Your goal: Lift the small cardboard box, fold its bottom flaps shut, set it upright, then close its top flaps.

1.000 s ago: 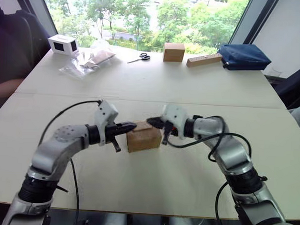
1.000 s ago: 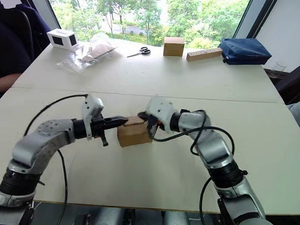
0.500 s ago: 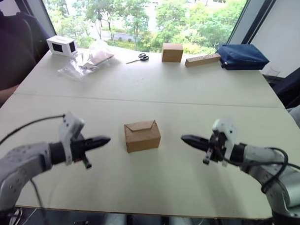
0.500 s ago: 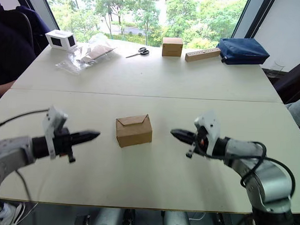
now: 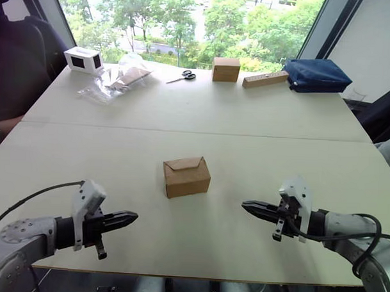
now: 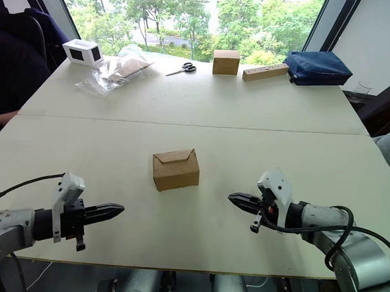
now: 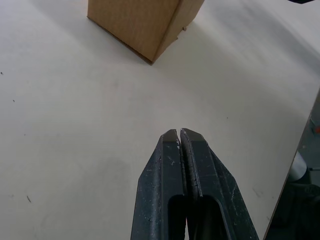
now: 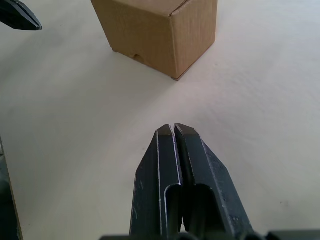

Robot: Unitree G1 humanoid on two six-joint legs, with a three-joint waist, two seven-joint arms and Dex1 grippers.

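Note:
The small cardboard box stands upright on the white table, near its middle. Its top flaps lie shut, meeting in an envelope-like seam. My left gripper hovers low over the table, to the near left of the box and well apart from it, fingers shut and empty. My right gripper is to the near right of the box, also apart from it, shut and empty. Both wrist views look along shut fingers toward the box.
At the far edge are a white box with a black window, a clear plastic bag, scissors, a squarer brown box, a wooden block and a blue bag. A person sits at the far left.
Both grippers have drawn back from the box toward the near edge of the table, the left one further down and left, the right one slightly lower. The box has stayed put.

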